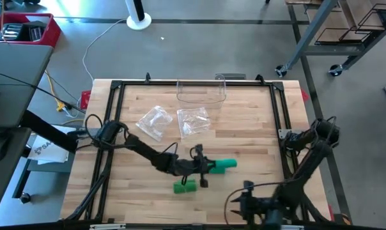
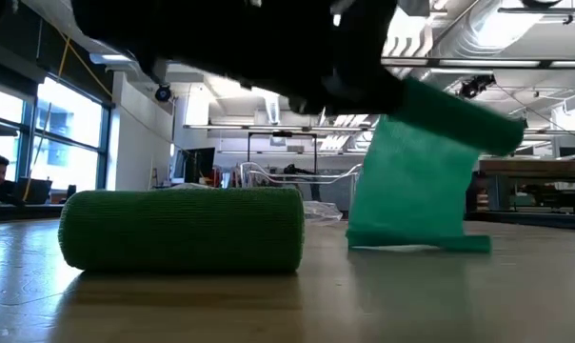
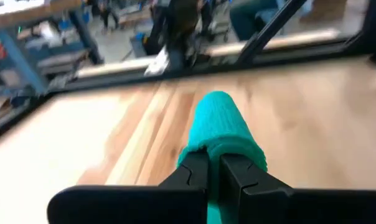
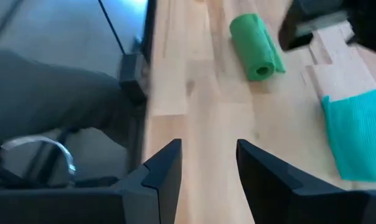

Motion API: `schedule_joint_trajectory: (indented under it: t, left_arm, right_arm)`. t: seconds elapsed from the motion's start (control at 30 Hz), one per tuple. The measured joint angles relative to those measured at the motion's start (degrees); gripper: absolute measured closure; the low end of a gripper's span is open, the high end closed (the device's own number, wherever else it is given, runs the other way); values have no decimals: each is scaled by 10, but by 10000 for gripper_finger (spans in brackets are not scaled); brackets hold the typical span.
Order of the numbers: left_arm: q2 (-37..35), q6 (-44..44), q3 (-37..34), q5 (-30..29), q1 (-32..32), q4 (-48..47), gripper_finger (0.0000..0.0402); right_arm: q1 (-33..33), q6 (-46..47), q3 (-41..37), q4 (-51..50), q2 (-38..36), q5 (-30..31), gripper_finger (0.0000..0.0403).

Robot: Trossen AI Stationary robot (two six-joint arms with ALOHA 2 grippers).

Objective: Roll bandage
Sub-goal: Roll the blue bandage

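Right gripper: nearest the table's front edge, we saw the right gripper (image 1: 244, 206) hovering well above bare wood at the front right, its two fingers (image 4: 166, 171) parted with only tabletop between them, grasping nothing.
Green roll: just beyond, we noted a tightly wound green bandage roll (image 1: 185, 186) lying on its side on the wood, front of centre, near the left gripper but apart from it; the low view showed it resting flat on the table (image 2: 181, 231).
Left gripper: we found the left gripper (image 1: 202, 172) reaching in from the left side to the middle of the table, its fingers (image 3: 194, 177) clenched on the end of the teal bandage.
Teal bandage: we saw the teal bandage (image 1: 225, 165) sticking out from the clamped jaws toward the right; in the low view a length of it (image 2: 416, 181) hung down from the gripper, its lower edge lying on the table.
Plastic bags: farther back, we saw two crumpled clear plastic bags (image 1: 154, 121) lying side by side, well apart from both bandages.
Clear container: at the rear edge, we noted a clear plastic container (image 1: 200, 91), centred behind the bags.
Table: we saw a light wooden table (image 1: 135, 185) ringed by a black frame.
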Motion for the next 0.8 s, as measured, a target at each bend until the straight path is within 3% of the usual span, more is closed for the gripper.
schedule_joint_trajectory:
  t: [0.2, 0.43, 0.8]
  left_arm:
    - [5, -21, 0, -5, 12, -48, 401]
    - [5, -44, 0, -57, 7, -116, 401]
    - [5, -66, 0, -73, 7, -139, 401]
  right_arm:
    - [-88, -116, 0, -7, 36, -26, 258]
    - [-158, -182, -9, -31, 66, -35, 259]
    - [-247, -234, -163, 197, 66, -103, 259]
